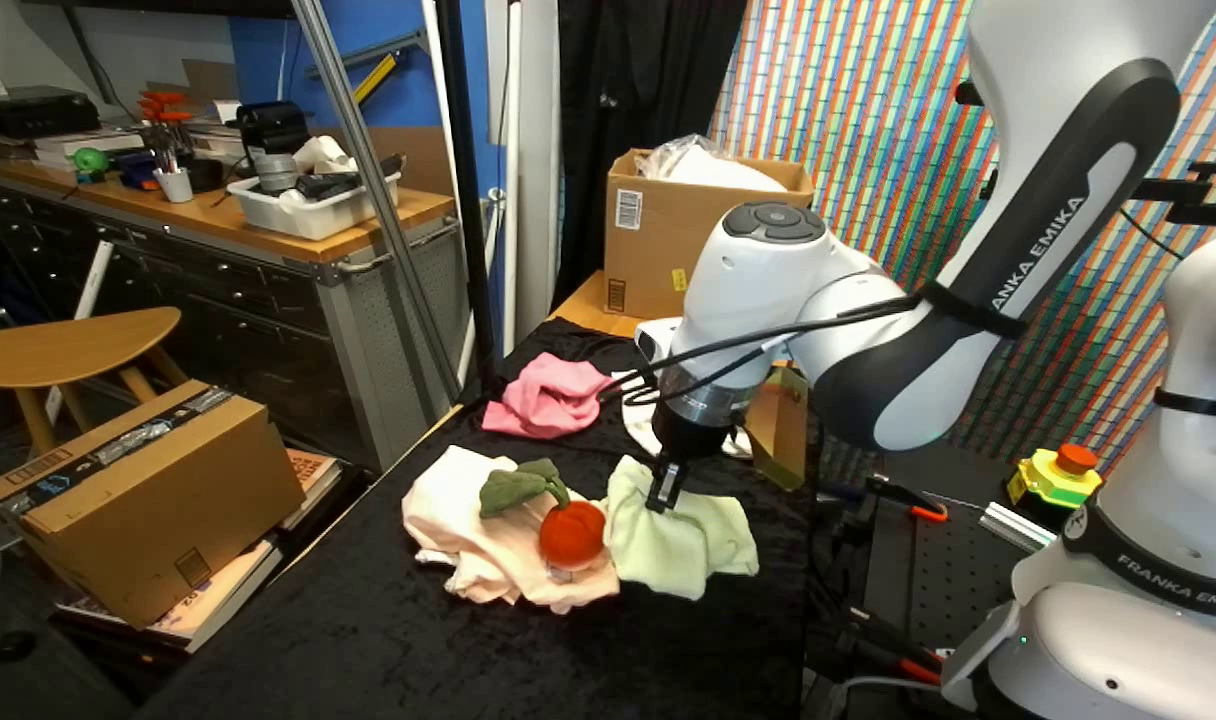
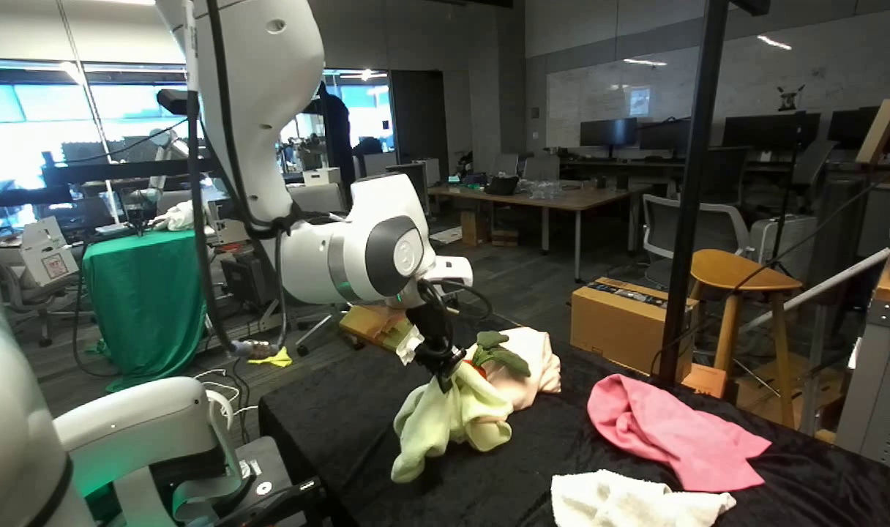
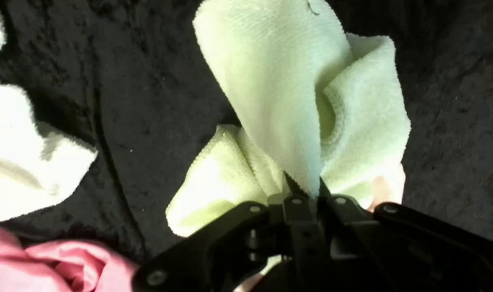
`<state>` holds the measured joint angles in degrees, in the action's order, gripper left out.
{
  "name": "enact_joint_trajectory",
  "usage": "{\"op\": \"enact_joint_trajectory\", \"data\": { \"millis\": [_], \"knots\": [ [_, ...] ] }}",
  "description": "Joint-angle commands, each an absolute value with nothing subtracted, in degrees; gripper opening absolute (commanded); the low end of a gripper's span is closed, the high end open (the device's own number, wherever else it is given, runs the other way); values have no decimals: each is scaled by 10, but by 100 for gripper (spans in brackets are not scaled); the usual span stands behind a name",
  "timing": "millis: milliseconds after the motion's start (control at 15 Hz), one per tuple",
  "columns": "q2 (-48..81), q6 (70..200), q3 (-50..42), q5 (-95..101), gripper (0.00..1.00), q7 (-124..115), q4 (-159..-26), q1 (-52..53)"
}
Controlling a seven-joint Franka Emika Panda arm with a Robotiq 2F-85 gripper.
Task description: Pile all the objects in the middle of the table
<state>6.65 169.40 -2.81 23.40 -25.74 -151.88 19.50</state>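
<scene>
My gripper (image 1: 661,490) is shut on a fold of the pale green cloth (image 1: 688,550), pinched between the fingertips in the wrist view (image 3: 307,184). The rest of that cloth (image 2: 449,417) spreads and drapes below the fingers on the black table (image 1: 368,640). Touching it lies the cream-peach cloth (image 1: 463,515), with a red plush piece (image 1: 571,535) and its green leaves (image 1: 513,487) on top. Apart from these, the pink cloth (image 2: 668,432) and the white cloth (image 2: 628,503) are side by side; the arm partly covers the white one in an exterior view (image 1: 636,415).
An open cardboard box (image 1: 703,230) stands behind the table's end, and a narrow carton (image 1: 780,430) sits at its edge by the arm. Beside the table are a black post (image 2: 690,197) and a taped box (image 2: 624,326). Cables hang along the arm.
</scene>
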Motion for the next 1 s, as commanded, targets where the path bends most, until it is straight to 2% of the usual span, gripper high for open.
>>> {"op": "enact_joint_trajectory", "data": {
  "millis": [0, 400, 933],
  "knots": [
    [19, 1696, -43, 251, 5, -252, -1510, 188],
    [43, 1660, -25, 208, 5, -215, -1418, 199],
    [181, 1512, 26, 191, 5, -250, -1155, 207]
  ]
}}
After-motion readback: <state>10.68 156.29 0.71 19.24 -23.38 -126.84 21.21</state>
